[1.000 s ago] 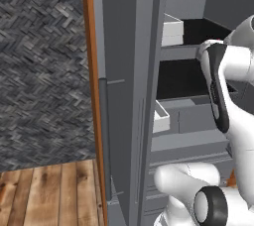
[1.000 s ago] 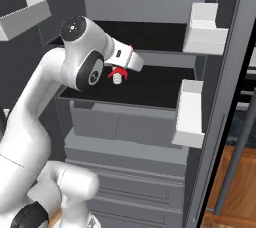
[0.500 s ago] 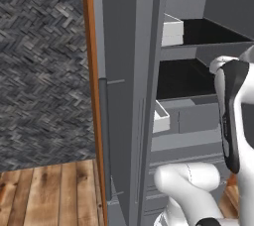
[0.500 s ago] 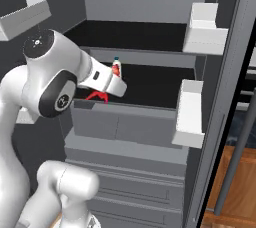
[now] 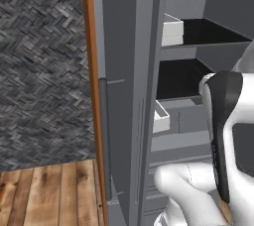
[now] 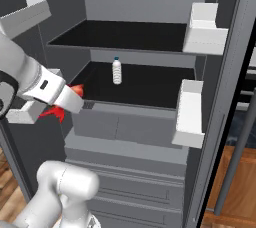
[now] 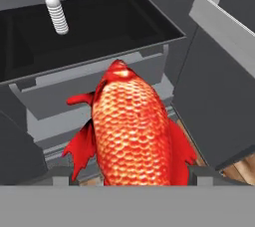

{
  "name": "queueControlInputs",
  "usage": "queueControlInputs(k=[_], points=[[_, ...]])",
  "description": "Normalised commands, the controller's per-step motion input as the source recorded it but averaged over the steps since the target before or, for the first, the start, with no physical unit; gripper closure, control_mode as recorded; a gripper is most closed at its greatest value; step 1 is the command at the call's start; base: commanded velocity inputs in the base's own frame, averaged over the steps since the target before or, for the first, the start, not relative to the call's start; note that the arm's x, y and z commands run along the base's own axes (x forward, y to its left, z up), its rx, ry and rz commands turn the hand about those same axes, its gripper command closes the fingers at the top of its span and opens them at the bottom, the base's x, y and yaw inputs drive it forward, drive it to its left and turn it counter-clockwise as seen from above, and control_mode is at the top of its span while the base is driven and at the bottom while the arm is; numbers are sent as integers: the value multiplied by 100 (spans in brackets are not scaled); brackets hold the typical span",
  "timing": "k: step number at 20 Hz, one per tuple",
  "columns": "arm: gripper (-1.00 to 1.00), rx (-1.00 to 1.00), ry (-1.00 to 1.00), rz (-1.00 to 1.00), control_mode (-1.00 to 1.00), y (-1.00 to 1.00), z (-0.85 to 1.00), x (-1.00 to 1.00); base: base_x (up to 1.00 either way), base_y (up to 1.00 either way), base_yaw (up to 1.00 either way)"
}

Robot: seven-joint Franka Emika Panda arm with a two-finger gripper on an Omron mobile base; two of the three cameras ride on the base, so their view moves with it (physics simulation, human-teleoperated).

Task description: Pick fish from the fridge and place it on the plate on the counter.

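here the gripper (image 7: 130, 183) clamps wide around the fish (image 7: 129, 131), red-orange, scaled, fins spread, outside the fridge (image 6: 150, 2).

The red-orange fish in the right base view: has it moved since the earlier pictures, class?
Yes. The red-orange fish, held in the gripper, has moved left and down, out past the front edge of the grey fridge shelf.

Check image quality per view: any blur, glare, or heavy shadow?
Hand view: sharp, evenly lit, no glare; fish looms large from closeness. Right base view: crisp, shelf floor around the bottle renders near-black. Left base view: no blur, but fridge wall and white arm block most of the interior.
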Motion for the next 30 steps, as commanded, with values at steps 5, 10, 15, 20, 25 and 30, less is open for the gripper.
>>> queueControlInputs(k=[5, 10, 15, 20, 25, 30], points=[[100, 0, 9, 0, -100, 0, 0, -87, 0, 0, 0], [100, 0, 1, 0, -100, 1, -5, -53, 0, 0, 0], [100, 0, 0, 1, -100, 4, -2, -4, 0, 0, 0], [100, 0, 0, 7, -100, 2, -10, 0, 0, 0, 0], [100, 0, 0, 7, -100, 18, -30, 9, 0, 0, 0], [100, 0, 0, 8, 100, 5, -17, 0, -3, 5, 4]])
